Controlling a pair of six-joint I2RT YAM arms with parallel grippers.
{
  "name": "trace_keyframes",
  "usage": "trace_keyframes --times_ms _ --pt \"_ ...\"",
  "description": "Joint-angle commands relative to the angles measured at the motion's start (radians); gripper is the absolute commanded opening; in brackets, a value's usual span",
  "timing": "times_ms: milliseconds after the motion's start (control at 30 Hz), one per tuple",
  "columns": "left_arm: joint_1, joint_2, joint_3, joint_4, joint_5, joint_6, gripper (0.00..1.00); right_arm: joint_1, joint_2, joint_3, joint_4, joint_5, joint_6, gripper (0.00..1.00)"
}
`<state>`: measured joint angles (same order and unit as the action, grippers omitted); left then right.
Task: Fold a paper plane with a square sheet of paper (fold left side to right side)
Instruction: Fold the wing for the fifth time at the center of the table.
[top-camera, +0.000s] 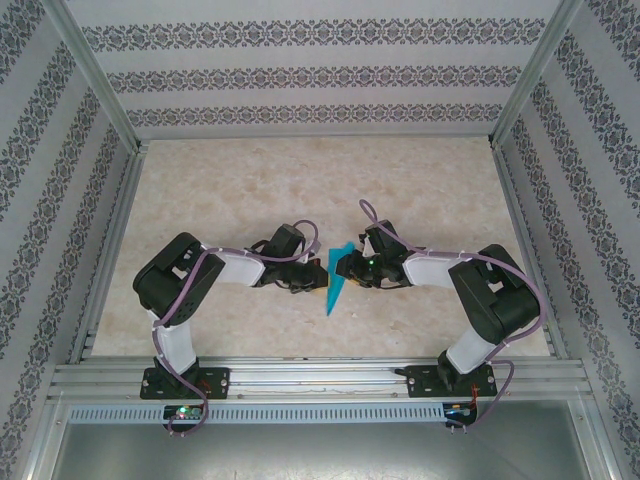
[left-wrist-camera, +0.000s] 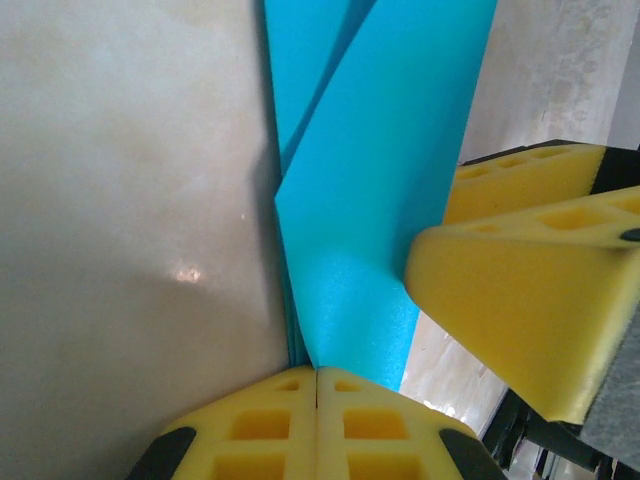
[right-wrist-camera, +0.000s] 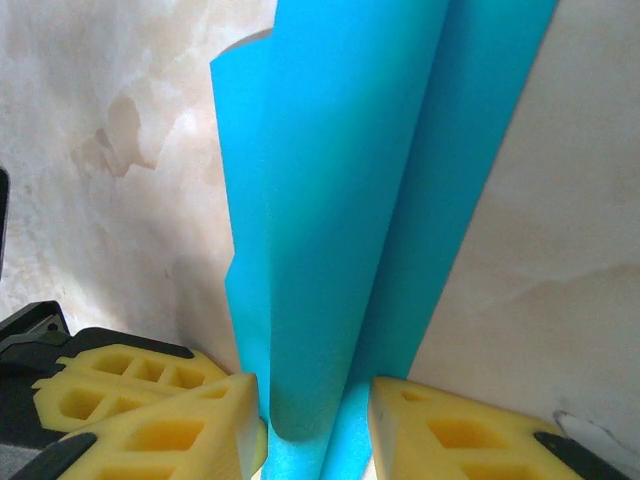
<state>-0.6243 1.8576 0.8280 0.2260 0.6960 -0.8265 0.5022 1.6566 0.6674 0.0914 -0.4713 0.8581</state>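
Note:
The square sheet of paper (top-camera: 336, 282) is teal-blue and folded into a long narrow pointed shape at the table's middle, between the two arms. My left gripper (top-camera: 313, 277) is shut, its yellow fingers pressed together on the paper's lower tip (left-wrist-camera: 345, 340) in the left wrist view. My right gripper (top-camera: 347, 266) comes in from the right and is open. Its fingers straddle a curled, raised flap of the paper (right-wrist-camera: 340, 200). The flap runs up between the two pads (right-wrist-camera: 205, 430), and the left pad touches its edge.
The marble-patterned table (top-camera: 230, 190) lies inside patterned walls, with a metal rail (top-camera: 320, 378) along the near edge. The right gripper's yellow fingers (left-wrist-camera: 520, 300) crowd the right of the left wrist view. The left gripper's fingers (right-wrist-camera: 110, 378) sit close at the lower left of the right wrist view.

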Motion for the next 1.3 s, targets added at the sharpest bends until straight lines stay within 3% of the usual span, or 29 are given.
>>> trace_keyframes --times_ms 0,1267 --pt "0.009 0.021 0.030 -0.040 -0.007 0.038 0.02 0.061 0.129 -0.022 0.050 0.077 -0.041 0.38" --pt "-0.022 0.112 0.047 -0.128 -0.072 0.066 0.01 0.042 -0.055 -0.071 0.068 0.089 -0.036 0.40"
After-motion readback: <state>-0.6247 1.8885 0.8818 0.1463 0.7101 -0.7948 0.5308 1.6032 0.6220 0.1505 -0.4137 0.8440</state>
